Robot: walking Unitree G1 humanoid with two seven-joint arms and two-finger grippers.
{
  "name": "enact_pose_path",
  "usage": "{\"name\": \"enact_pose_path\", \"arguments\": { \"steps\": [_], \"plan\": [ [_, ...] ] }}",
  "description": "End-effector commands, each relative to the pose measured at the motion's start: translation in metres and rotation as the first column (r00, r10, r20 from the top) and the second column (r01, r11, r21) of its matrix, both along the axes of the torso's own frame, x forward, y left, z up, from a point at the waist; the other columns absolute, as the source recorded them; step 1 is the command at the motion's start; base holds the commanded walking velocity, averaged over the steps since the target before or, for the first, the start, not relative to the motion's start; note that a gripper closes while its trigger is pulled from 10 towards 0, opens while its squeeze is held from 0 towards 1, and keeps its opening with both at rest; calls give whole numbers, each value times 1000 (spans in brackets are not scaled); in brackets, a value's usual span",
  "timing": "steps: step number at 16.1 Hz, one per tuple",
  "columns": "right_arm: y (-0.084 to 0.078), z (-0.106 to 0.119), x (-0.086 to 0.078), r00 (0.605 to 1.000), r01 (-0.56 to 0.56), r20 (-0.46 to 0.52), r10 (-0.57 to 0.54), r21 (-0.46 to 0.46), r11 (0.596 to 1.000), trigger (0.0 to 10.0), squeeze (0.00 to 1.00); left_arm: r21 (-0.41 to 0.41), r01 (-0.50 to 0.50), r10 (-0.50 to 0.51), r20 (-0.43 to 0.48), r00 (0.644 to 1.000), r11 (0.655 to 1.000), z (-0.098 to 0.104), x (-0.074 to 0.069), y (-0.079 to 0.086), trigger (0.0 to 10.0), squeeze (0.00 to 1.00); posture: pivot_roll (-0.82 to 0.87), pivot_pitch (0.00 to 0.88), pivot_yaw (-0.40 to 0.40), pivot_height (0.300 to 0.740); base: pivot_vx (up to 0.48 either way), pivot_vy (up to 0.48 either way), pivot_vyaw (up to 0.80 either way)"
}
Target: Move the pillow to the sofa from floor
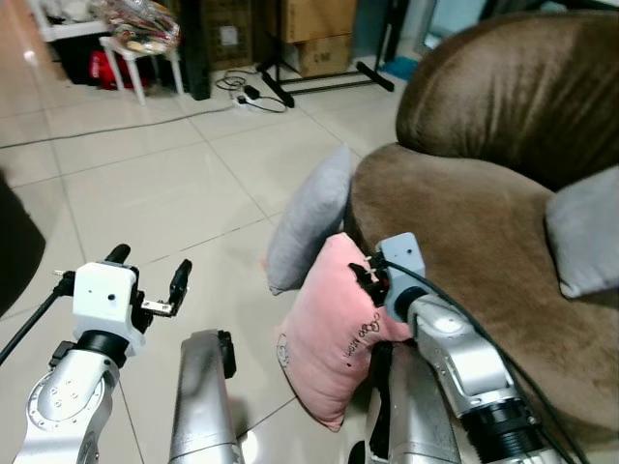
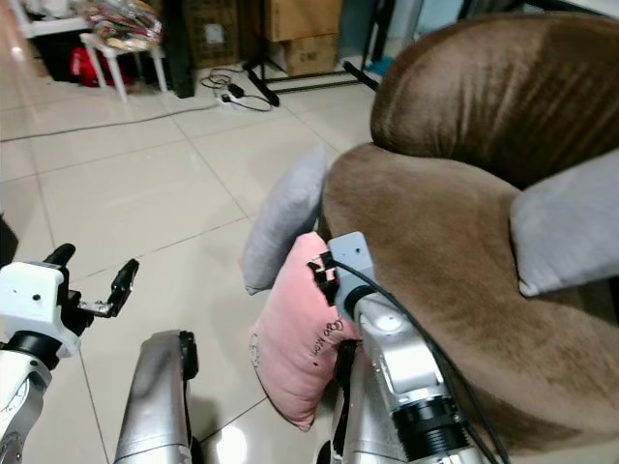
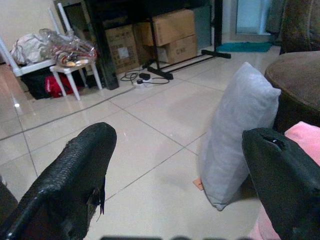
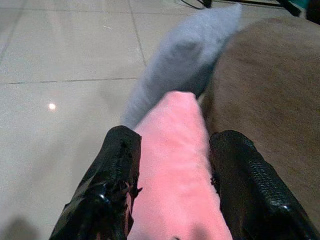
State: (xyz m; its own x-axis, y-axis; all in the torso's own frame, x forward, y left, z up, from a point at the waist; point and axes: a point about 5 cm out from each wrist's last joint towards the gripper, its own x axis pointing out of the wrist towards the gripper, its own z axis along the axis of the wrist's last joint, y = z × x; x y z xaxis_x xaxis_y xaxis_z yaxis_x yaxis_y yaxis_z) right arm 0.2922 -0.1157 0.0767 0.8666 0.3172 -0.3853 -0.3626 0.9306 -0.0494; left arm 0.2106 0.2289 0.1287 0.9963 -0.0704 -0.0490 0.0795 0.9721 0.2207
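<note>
A pink pillow [image 1: 334,338] stands on edge on the tiled floor, leaning against the front of the brown sofa [image 1: 464,222]. My right gripper [image 1: 366,275] is open around the pillow's top edge, one black finger on each side of it [image 4: 175,135]. Just behind it a grey pillow [image 1: 309,217] stands on the floor, also leaning on the sofa. My left gripper [image 1: 150,266] hovers open over the tiles to the left, holding nothing, and faces the grey pillow [image 3: 240,135].
Another grey pillow [image 1: 585,232] lies on the sofa seat at the right. Far back stand a white stool [image 1: 145,43] with a bag, cardboard boxes [image 1: 319,29], and a power strip with cables [image 1: 247,94] on the floor. Open tiles [image 1: 145,184] stretch to the left.
</note>
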Motion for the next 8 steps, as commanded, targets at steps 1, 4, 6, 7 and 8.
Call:
{"name": "enact_pose_path", "arguments": {
  "steps": [1,4,6,7,8],
  "plan": [
    [-2,1,4,1000,-2,5,2,-7,1000,10000,0,-1,3,-3,6,1000,1000,1,0,-1,10000,0,62,0,-67,440,0,0,0],
    [-3,-17,11,995,-18,-96,11,-78,997,10000,1000,3,76,-76,-50,996,997,-4,-3,-1,10000,0,68,0,-64,440,0,0,0],
    [-3,-26,16,988,-34,-152,16,-116,993,10000,1000,-6,162,-162,-104,981,987,-8,-6,-4,10000,0,72,0,-61,440,0,0,0],
    [-3,-29,18,986,-46,-168,23,-134,990,10000,1000,-14,187,-188,-119,975,982,-9,-7,-5,10000,0,74,0,-61,440,0,0,0],
    [-2,-33,21,982,-60,-188,30,-157,986,10000,1000,-23,224,-225,-140,964,974,-9,-10,-7,10000,0,79,0,-55,440,0,0,0]
  ]
}}
